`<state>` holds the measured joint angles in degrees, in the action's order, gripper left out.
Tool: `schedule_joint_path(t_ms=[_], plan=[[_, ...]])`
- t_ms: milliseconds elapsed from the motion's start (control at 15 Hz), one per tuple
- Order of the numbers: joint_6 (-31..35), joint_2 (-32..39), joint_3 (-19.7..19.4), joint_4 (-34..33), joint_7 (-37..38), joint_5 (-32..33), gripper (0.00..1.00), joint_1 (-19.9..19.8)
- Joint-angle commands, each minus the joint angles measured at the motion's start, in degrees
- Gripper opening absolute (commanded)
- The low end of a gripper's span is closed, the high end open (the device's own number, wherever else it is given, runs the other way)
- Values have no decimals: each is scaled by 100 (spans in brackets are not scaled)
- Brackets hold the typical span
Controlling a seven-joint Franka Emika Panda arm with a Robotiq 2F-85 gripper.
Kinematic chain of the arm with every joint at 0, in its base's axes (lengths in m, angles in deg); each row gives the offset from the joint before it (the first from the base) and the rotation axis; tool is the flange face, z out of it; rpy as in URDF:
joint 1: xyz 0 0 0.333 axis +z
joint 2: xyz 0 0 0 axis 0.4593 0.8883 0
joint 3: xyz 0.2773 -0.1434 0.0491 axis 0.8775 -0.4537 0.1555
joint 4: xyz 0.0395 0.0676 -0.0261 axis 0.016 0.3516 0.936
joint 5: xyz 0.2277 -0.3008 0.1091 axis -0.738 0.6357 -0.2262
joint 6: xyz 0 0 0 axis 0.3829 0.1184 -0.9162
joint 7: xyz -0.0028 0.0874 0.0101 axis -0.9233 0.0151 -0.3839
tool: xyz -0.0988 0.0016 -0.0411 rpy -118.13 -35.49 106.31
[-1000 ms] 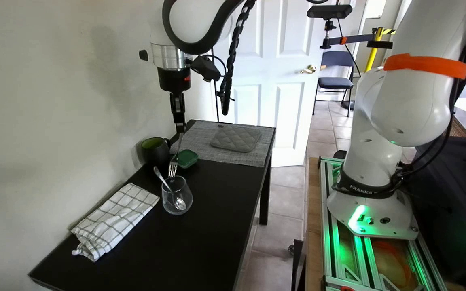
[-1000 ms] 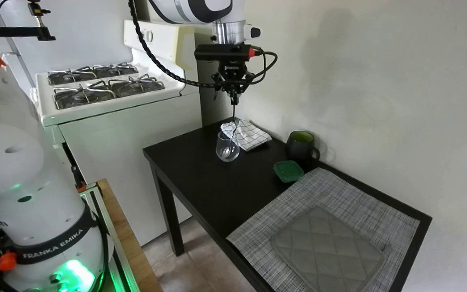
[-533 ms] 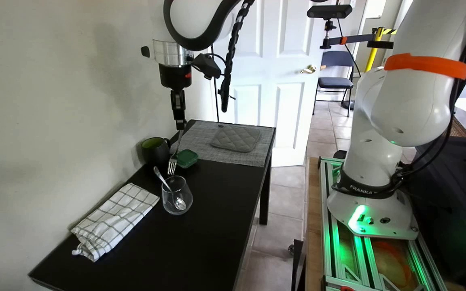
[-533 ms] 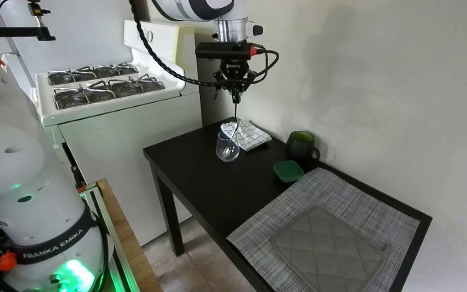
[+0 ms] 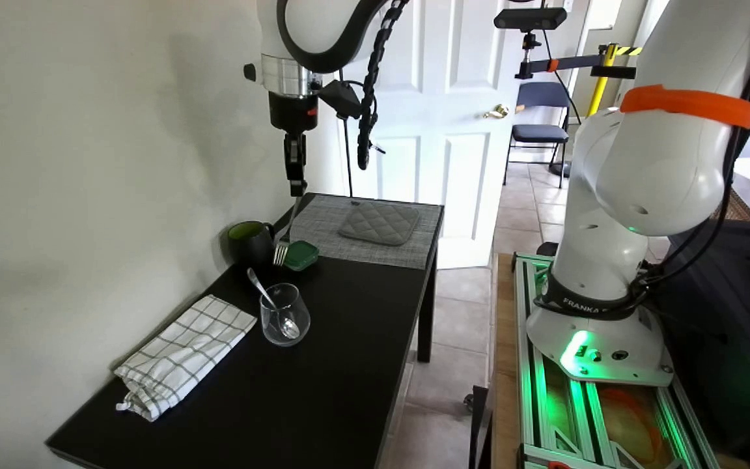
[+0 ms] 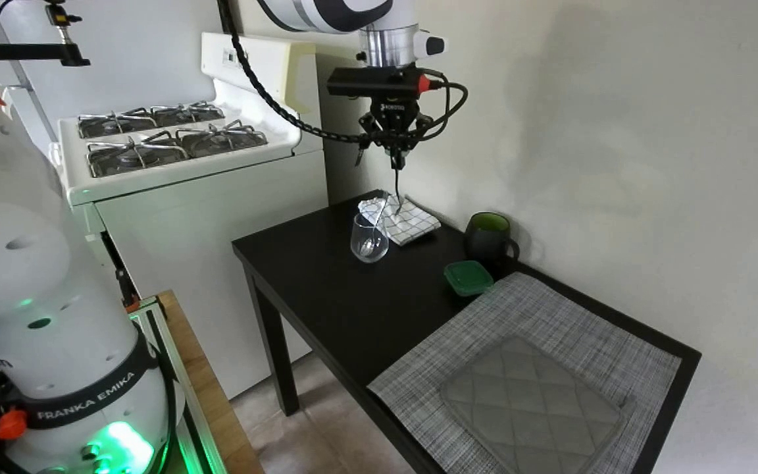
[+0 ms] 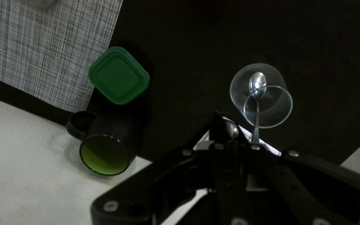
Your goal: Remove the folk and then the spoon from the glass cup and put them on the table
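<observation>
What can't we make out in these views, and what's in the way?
Fork: gripped end, hidden by the gripper in both exterior views.
Spoon: handle tip, behind the gripper in the wrist view.
Green box: inside, covered by its opaque top in the wrist view.
Mug: inside bottom, behind its near wall in both exterior views.
Gray pad: mostly cut off by the wrist view's top edge.

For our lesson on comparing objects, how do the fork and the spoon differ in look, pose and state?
The fork hangs from the gripper, clear of the glass cup; the spoon leans inside the glass cup. The fork's lower end splits into tines; the spoon's is a rounded bowl. The fork's handle end is gripped; the spoon's sticks up unheld. Both look like metal cutlery, handle end up.
</observation>
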<state>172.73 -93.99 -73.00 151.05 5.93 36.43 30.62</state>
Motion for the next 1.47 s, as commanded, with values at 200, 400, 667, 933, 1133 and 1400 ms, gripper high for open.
schedule_joint_path(t_ms=[200, 400, 667, 933, 1133, 1400], plan=[[940, 15, -182, 661, 56, -135, 2, -61], [1321, 107, -239, 928, 89, -172, 2, -82], [1854, 255, -292, 1201, 169, -133, 2, -148], [2247, 465, -380, 1384, 54, -296, 2, -144], [2465, 624, -394, 1483, 23, -389, 2, -145], [2756, 752, -380, 1650, -203, -581, 2, -116]])
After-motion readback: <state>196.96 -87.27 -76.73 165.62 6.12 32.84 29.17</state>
